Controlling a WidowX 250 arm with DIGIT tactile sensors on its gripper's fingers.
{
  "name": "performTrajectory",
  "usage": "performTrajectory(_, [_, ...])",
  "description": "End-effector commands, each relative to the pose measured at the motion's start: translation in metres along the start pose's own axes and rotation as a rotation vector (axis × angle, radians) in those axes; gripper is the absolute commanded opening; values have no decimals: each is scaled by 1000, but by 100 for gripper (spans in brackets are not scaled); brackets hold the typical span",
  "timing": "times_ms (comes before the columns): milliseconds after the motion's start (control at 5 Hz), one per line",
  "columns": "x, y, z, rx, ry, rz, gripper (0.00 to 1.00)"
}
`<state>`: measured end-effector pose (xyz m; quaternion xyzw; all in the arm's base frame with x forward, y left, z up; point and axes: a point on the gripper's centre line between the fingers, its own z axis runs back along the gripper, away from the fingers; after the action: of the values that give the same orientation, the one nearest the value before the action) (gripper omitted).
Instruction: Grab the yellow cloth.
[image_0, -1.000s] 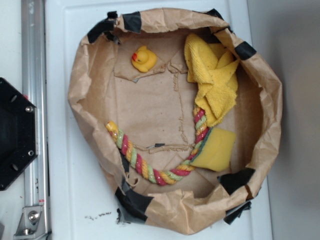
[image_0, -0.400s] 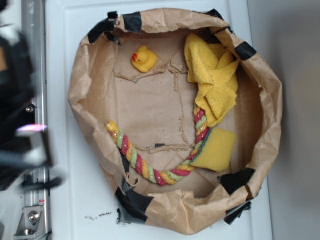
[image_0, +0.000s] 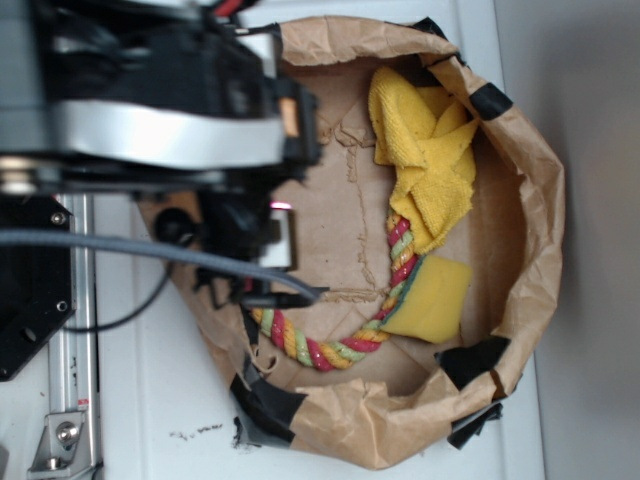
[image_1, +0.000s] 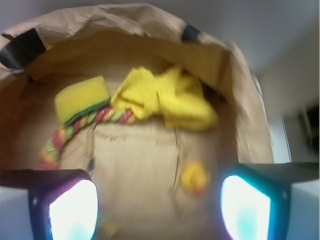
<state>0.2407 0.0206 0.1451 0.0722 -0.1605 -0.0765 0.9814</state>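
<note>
1 arm has swung in over the paper bag (image_0: 520, 180) since 1 s ago. Gripper (image_1: 159, 200) spread, apparently empty. Yellow cloth (image_0: 425, 150) untouched at far wall, above rope (image_0: 340, 345); approach only begun.

Robot lab: aluminium rail (image_0: 72, 330), taped paper bin (image_0: 520, 230), white tabletop (image_0: 170, 400).

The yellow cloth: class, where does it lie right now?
In the exterior view the yellow cloth lies bunched in the upper right of the paper bag, its lower tip over the rope's end, above the sponge.
</note>
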Motion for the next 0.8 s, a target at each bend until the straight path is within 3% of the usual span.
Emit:
performTrajectory(0, [26,-20,-43,193,-23,-369,100])
performTrajectory(600, [45,11,-115,124,47,-396,100])
